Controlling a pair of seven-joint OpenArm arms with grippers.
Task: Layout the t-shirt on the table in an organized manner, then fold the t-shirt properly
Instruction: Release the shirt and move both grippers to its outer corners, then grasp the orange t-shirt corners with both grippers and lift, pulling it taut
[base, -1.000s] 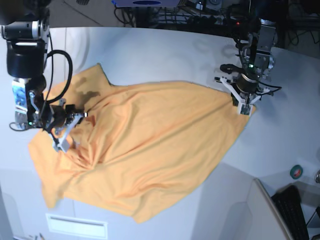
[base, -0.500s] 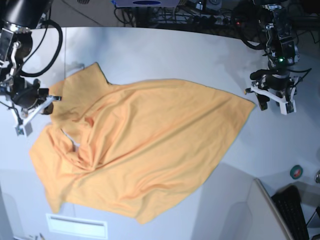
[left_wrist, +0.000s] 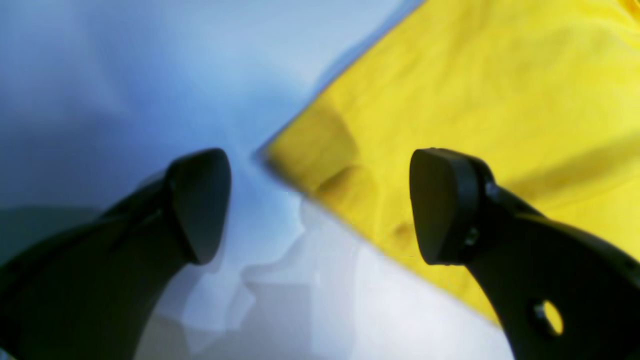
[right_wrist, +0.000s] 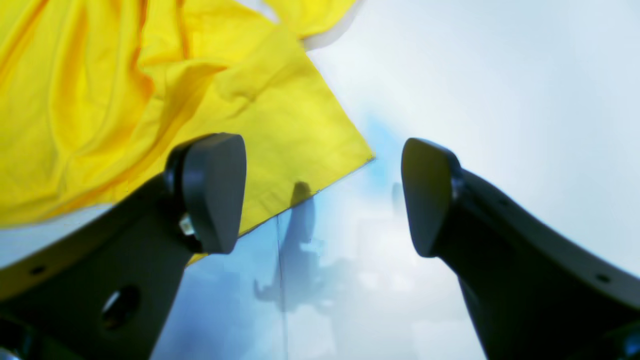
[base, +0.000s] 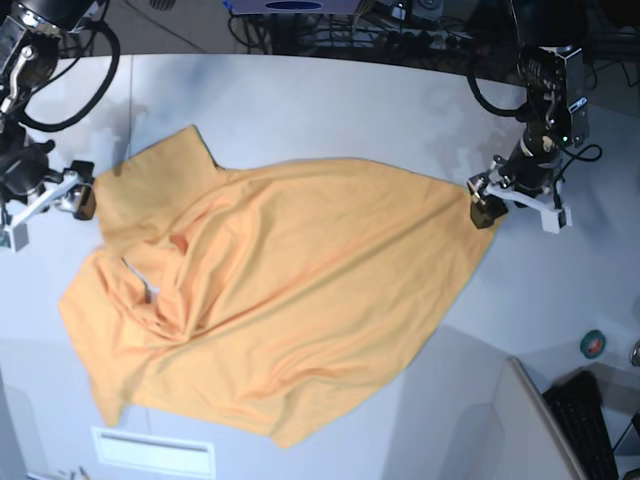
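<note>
Room: cables and dark equipment (base: 330, 25) crowd the far edge at 12 o'clock; a black keyboard (base: 590, 425) and a small green roll (base: 593, 343) sit at 4 o'clock.
Desk: white and matte (base: 330, 100), broad, with a thin dark seam (right_wrist: 281, 280) seen in the right wrist view.
T-shirt place: the t-shirt (base: 280, 290) lies spread over the middle and left of the desk, rumpled, not folded.
T-shirt axis: its long axis runs slantwise, from 8 o'clock to 2 o'clock in the base view; one pointed corner reaches toward 2 o'clock, the crumpled end with deep folds lies toward 8 o'clock.
T-shirt surface: plain orange, creased near 9 o'clock, smoother through the centre.
Left gripper: (left_wrist: 320, 205) its fingers (left_wrist: 440, 205) stand wide apart, clamped on nothing, straddling the shirt's corner at 3 o'clock of the base view.
Right gripper: (right_wrist: 322, 192) fingers (right_wrist: 215, 190) also spread apart and bare, by the shirt's edge at 9 o'clock, one finger over cloth, the other over bare desk.
</note>
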